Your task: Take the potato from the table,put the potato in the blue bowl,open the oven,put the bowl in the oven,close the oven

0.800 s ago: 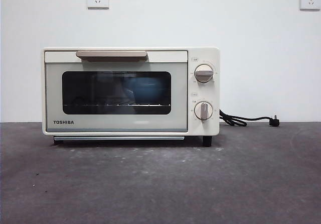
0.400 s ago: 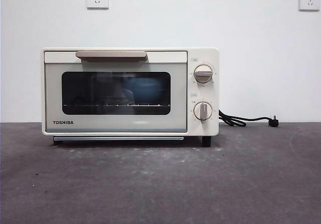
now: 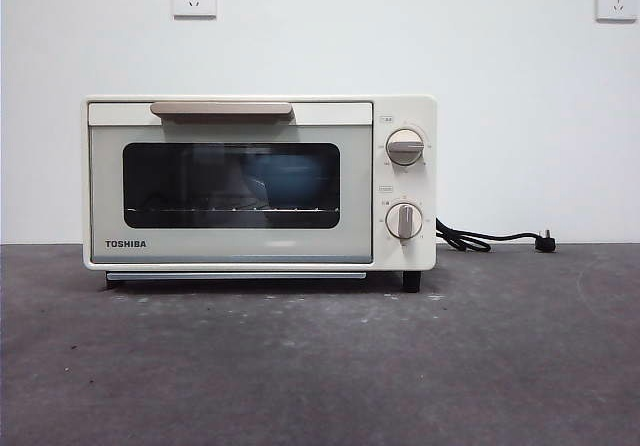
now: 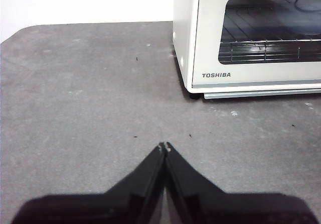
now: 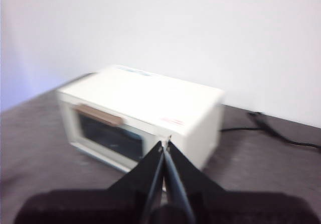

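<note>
The oven (image 3: 260, 182) stands on the table (image 3: 320, 366) with its door shut, its long side running across the table and its window facing the front. Through the dark glass the blue bowl (image 3: 288, 178) sits on the rack, right of the middle; the potato cannot be made out. The left gripper (image 4: 164, 146), jaws pressed together and empty, hangs low over bare table off the oven's logo corner. The right gripper (image 5: 164, 144), also closed on nothing, is raised above the oven (image 5: 140, 118), its view blurred.
</note>
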Controlling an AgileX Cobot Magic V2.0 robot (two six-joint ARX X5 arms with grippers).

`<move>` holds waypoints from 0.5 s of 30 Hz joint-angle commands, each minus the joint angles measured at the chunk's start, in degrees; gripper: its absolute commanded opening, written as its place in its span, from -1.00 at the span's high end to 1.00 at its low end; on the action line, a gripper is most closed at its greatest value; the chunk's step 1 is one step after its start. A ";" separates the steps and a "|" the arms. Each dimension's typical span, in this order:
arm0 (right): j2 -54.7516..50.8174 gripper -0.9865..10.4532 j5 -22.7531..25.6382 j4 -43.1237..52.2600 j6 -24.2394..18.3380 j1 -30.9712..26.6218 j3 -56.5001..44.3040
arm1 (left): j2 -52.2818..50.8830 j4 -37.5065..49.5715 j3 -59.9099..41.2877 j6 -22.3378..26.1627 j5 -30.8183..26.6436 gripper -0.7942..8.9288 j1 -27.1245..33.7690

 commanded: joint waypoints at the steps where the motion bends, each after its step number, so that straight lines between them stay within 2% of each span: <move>1: -6.21 0.82 0.26 8.57 -0.85 -0.74 -12.59 | -0.15 0.04 -0.66 -0.52 -0.02 0.85 0.15; 6: -16.00 0.82 0.98 19.23 1.14 -0.76 -29.46 | -0.15 0.04 -0.66 -0.55 -0.02 0.84 0.15; 9: -20.68 0.82 5.84 21.92 2.67 -0.59 -37.40 | -0.15 0.04 -0.66 -0.52 -0.04 0.85 0.15; 15: -27.32 0.82 12.17 23.28 8.46 -0.28 -47.89 | -0.15 0.04 -0.66 -0.52 -0.02 0.85 0.15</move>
